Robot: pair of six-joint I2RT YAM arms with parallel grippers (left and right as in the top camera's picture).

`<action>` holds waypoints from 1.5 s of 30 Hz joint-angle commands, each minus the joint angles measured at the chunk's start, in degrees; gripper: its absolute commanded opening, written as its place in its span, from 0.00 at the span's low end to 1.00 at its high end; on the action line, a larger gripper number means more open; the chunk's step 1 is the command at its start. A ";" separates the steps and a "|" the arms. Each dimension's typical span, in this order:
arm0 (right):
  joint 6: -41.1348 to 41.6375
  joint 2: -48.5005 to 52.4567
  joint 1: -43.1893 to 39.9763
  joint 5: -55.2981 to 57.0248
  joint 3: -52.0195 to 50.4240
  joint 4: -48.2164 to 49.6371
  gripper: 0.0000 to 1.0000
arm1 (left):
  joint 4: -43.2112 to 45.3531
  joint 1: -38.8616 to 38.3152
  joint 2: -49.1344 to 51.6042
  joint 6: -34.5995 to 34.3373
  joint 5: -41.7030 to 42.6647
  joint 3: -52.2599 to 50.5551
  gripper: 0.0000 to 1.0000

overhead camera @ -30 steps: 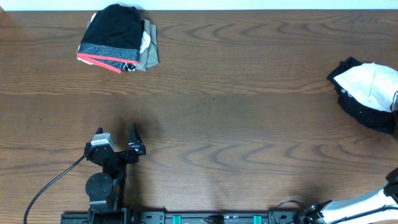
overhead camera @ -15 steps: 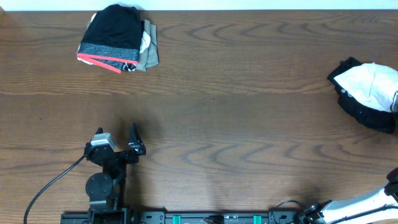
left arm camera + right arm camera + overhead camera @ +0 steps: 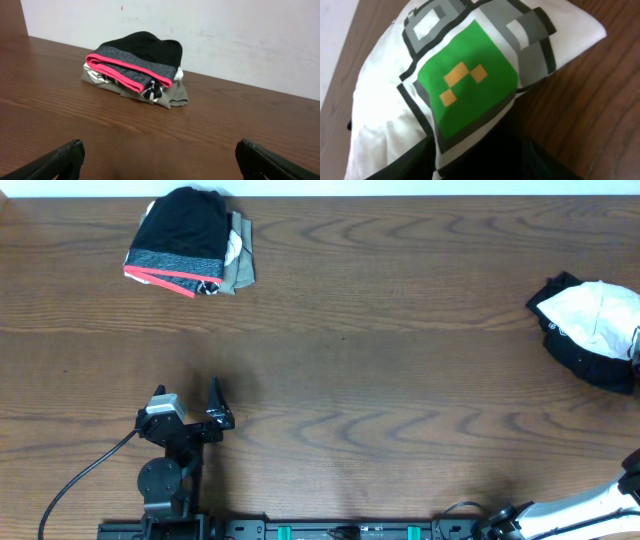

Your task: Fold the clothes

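Overhead view: The left arm (image 3: 165,475) sits folded at the near left edge of the table (image 3: 400,380), its wrist raised and pointing toward the far side. The left jaws stand wide apart with nothing between them. A folded pile (image 3: 190,242) of clothes lies at the far left corner, well apart from this arm. A white shirt (image 3: 598,315) lies crumpled on top of a black garment (image 3: 585,365) at the right edge of the table. Only a pale link of the right arm (image 3: 580,508) shows at the near right corner; the right jaws cannot be made out here.

Left wrist view: The camera looks level across the table (image 3: 75,115) at the folded pile (image 3: 135,62), which has a pink-edged grey band and black cloth on top. The two fingertips (image 3: 57,161) sit at opposite lower corners, spread wide and empty.

Right wrist view: The camera hangs close over the white shirt (image 3: 385,115), which bears a green square print (image 3: 465,85). Bare table (image 3: 590,100) shows to the right. A dark area lies under the shirt's lower edge. The right jaws are part open; whether they are holding cloth cannot be told.
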 commanded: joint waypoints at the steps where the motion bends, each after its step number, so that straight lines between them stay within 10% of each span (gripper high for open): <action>1: -1.33 0.81 -0.04 1.57 0.85 0.13 0.53 | -2.32 0.24 -0.37 0.79 -0.24 -0.76 0.98; 11: -1.46 2.64 -0.04 1.53 0.87 1.57 0.40 | -2.32 0.24 -0.37 0.76 -0.24 -0.76 0.98; 22: 0.70 2.62 -0.52 -8.44 1.01 5.33 0.02 | -2.32 0.24 -0.37 0.76 -0.24 -0.76 0.98; 35: 7.17 0.63 -1.79 -18.58 1.03 10.43 0.01 | -2.32 0.24 -0.37 0.76 -0.24 -0.76 0.98; 40: 11.61 0.52 -2.21 -5.64 1.03 0.90 0.46 | -2.32 0.24 -0.37 0.76 -0.24 -0.76 0.98; 45: 6.43 0.52 -2.21 6.99 1.03 -4.00 0.59 | -2.32 0.24 -0.37 0.76 -0.24 -0.76 0.98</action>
